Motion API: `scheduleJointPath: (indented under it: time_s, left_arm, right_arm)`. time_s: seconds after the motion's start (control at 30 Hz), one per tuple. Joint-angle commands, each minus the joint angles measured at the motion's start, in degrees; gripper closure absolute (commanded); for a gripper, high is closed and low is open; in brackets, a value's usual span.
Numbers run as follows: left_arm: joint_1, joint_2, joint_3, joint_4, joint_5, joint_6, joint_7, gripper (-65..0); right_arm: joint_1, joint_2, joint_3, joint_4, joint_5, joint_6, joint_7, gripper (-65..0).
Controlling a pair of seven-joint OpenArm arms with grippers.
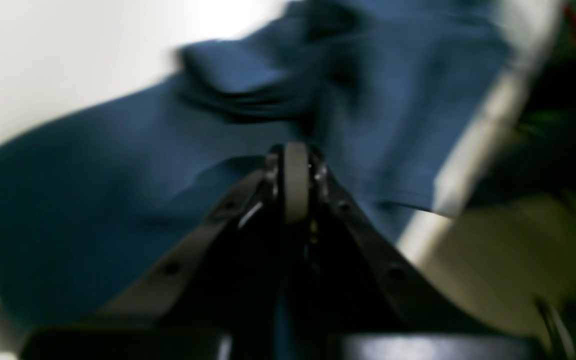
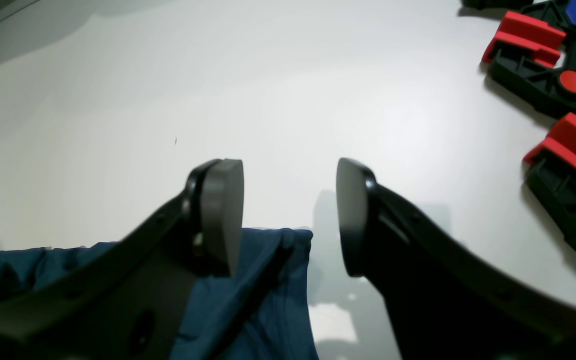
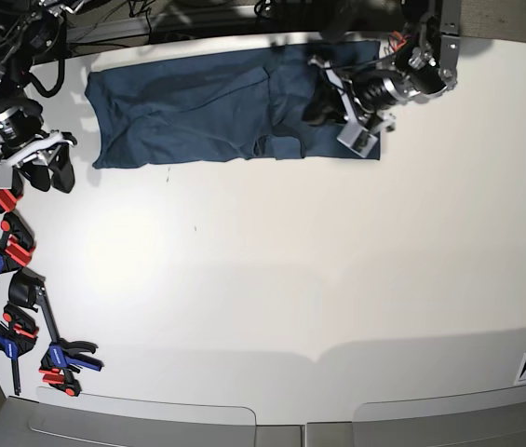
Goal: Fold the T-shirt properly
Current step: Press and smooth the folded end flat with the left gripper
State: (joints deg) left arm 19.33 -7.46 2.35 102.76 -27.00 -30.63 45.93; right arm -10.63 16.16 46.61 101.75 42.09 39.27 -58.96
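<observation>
Two grippers, one T-shirt point(image 3: 197, 110) spread long across the white table point(image 3: 290, 279).
Left gripper point(image 1: 295, 165) hovers over the cloth, jaws pinched together, empty; right gripper point(image 2: 290, 215) gapes half open, the shirt's corner off to its side.

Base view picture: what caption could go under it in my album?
Dark navy-blue cotton T-shirt lies along the white table's far edge, left gripper over it, right gripper beside it.
</observation>
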Motion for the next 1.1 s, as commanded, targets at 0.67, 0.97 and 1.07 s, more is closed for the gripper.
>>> scheduleJointPath:
  time_s: [0.67, 0.97, 1.07]
  left_arm:
    - [-3.8, 0.0, 20.9, 1.2, 4.2, -3.6, -10.2, 0.0]
    - [-3.3, -0.1, 18.0, 10.2, 4.5, -5.8, -2.2, 0.0]
    - [-1.4, -0.5, 13.8, 14.8, 8.7, 1.2, -2.3, 0.0]
  right_arm:
    - [0.5, 0.8, 0.2, 1.1, 1.6, 0.2, 1.7, -27.7]
    - [0.5, 0.8, 0.2, 1.1, 1.6, 0.2, 1.7, -27.7]
    - [0.5, 0.8, 0.2, 1.1, 1.5, 0.2, 1.7, -27.7]
